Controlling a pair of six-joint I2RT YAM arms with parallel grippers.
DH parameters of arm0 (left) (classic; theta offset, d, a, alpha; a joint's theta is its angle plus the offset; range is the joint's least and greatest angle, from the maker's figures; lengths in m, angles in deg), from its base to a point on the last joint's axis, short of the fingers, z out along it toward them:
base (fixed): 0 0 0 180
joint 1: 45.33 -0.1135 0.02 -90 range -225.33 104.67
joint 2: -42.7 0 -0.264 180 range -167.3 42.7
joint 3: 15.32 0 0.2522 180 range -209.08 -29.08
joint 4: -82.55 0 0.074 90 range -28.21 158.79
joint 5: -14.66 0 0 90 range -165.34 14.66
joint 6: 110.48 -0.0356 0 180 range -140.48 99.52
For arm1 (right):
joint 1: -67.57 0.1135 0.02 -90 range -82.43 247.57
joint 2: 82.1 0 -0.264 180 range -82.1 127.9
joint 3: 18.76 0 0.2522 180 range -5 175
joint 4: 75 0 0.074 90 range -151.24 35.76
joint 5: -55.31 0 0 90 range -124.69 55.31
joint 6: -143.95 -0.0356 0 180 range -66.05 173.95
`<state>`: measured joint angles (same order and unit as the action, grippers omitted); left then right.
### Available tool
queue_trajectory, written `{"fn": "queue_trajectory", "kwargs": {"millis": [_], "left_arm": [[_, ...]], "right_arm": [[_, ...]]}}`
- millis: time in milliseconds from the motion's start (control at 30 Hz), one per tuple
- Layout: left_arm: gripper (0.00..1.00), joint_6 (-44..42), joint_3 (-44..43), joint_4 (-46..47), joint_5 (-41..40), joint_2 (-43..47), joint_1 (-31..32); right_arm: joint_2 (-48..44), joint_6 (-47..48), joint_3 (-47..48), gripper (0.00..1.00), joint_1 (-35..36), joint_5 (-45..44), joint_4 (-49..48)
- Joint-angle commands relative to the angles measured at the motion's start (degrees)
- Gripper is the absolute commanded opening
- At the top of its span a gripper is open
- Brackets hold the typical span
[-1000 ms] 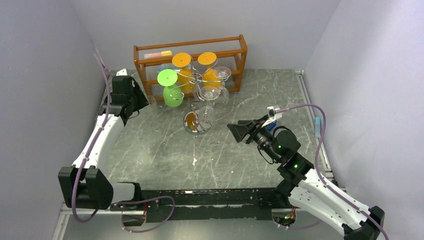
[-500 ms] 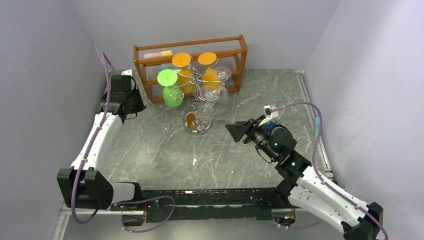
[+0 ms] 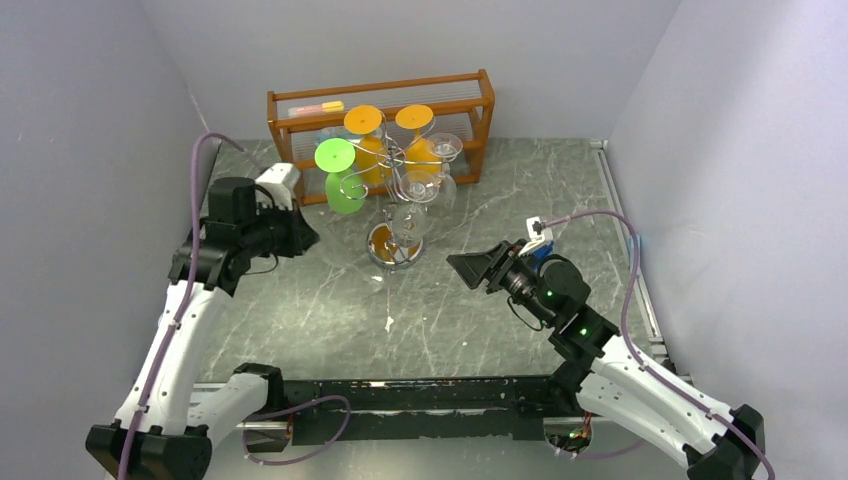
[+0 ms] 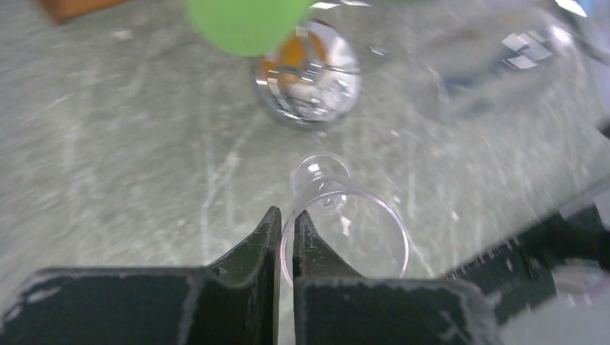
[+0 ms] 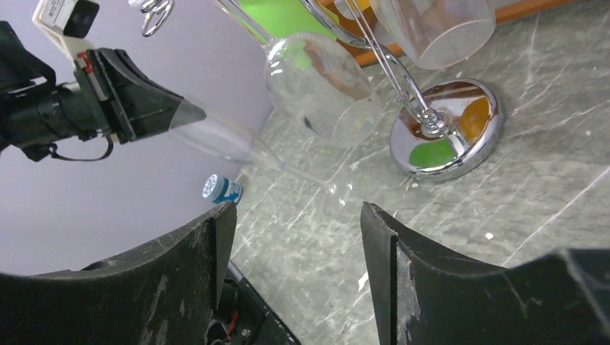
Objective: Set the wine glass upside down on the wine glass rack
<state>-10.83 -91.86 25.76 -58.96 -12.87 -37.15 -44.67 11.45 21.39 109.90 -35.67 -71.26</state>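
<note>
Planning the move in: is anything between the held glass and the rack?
Nothing stands on the table between the wine glass, pinched by its rim in the left gripper, and the wine glass rack. But a green glass and a clear glass hang from its arms on that side.

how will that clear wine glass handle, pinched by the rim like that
Probably fragile: the wine glass looks thin and clear, and the left gripper pinches only its rim. Likely slippery too, smooth glass between narrow jaws, so it may swing or slide. Laid on its side it would probably roll, bowl and foot both being round.
</note>
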Motion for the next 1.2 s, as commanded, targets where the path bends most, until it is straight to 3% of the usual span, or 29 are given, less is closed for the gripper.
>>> {"fn": "queue_trajectory", "kwargs": {"millis": [0, 133, 300, 500, 700, 867, 1167], "left_arm": [[0.05, -4.2, 0.3, 0.3, 13.7, 0.9, 6.9], [0.05, -6.5, 0.4, 0.7, 15.5, 1.2, 14.3], [0.05, -6.8, 4.0, 5.6, 21.4, 1.3, 18.9], [0.05, -4.7, 6.3, 11.0, 18.6, 1.9, 26.4], [0.05, -1.1, 5.0, 17.3, 13.0, 3.3, 31.7], [0.05, 0.3, 2.3, 19.1, 5.2, 1.1, 34.1], [0.05, -2.0, 8.9, 33.0, -5.1, 3.0, 41.8]], "right_arm": [[-2.7, -5.5, -1.6, 0.68, -0.2, -1.1, -3.1], [-3.5, -10.1, -2.3, 0.68, -0.2, -1.6, -2.4], [-3.2, -19.5, -0.6, 0.68, -0.2, -2.7, 4.2], [-5.3, -27.0, -0.4, 0.68, -0.2, -5.8, 10.6], [-5.8, -30.5, 1.0, 0.72, -0.3, -11.9, 19.8], [-6.5, -31.9, 2.4, 0.74, -0.3, -12.1, 23.2], [-10.5, -37.7, 3.9, 0.72, -0.2, -11.3, 26.3]]}}
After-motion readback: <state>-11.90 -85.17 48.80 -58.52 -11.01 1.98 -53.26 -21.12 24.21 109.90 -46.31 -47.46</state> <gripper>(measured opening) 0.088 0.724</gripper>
